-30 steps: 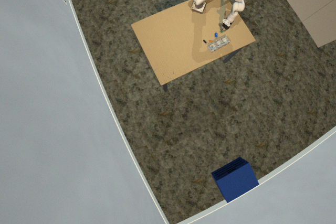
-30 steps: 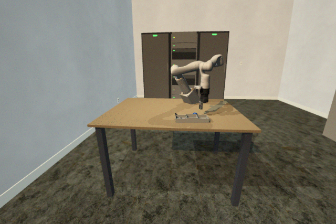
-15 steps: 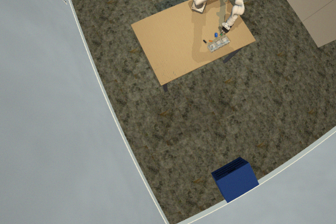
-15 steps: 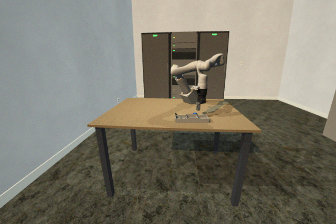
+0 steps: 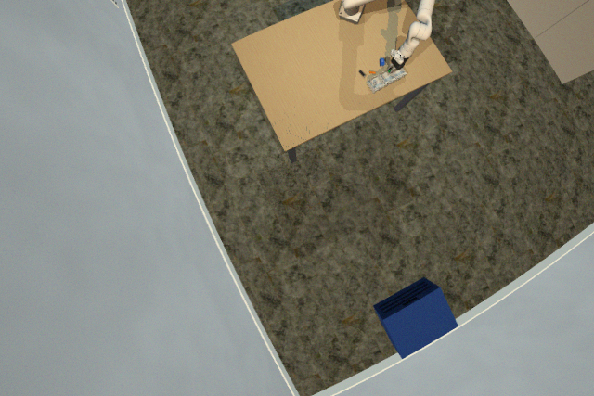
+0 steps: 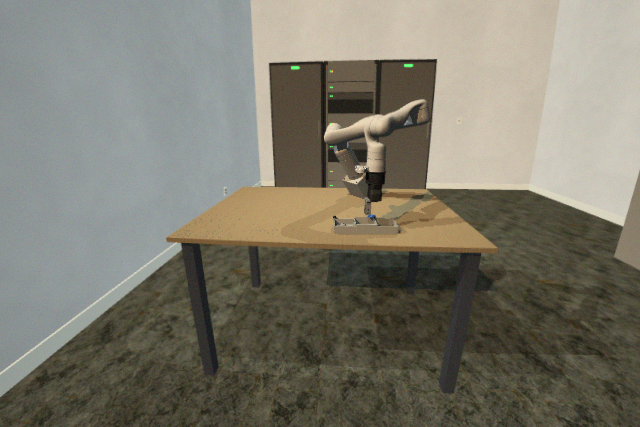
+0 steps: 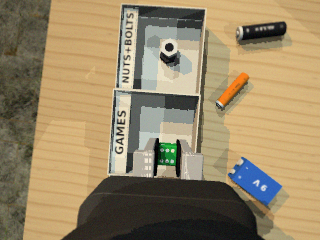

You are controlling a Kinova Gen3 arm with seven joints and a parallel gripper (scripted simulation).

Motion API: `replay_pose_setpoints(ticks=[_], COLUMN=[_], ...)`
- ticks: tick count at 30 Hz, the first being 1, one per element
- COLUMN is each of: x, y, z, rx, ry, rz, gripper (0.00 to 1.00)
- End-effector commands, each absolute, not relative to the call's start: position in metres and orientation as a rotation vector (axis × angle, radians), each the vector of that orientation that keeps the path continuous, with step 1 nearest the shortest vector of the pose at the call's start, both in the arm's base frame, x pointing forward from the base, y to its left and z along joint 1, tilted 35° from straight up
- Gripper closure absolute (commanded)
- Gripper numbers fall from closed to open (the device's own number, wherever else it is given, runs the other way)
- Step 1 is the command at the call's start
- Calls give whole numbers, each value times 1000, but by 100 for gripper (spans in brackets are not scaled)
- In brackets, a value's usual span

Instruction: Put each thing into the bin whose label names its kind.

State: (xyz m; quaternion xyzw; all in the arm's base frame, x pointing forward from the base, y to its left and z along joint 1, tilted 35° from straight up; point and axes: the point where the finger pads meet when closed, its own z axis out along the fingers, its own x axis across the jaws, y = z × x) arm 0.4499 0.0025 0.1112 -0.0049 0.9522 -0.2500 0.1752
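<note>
— Die (image 7: 168,154), green, is clamped in the jaws of the gripper (image 7: 168,161), which stand narrowly apart on it. Position?

— Directly over the GAMES bin (image 7: 121,125), at its near end, inside the walls as the wrist view shows it. The drop path is straight down; I judge no sideways move is needed.

— Neighbours?

— NUTS+BOLTS bin (image 7: 126,47) adjoins beyond, holding a nut (image 7: 169,51). On the surface (image 7: 260,90), to the right of the bins: a black battery (image 7: 261,31), an orange battery (image 7: 232,91), a blue 9V battery (image 7: 255,181). None lies under the die.

— Obstructions?

— None seen. The bin's near wall is hidden by the gripper, so I cannot judge how much room the die has there.
</note>
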Motion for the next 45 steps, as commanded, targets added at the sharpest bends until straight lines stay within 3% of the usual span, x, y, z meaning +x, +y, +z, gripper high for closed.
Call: replay_pose_setpoints(ticks=[1, 45], x=[457, 471], y=[-9, -29], z=[118, 81], rx=[23, 23], ry=[2703, 2703], rz=[-691, -691], gripper=[66, 66])
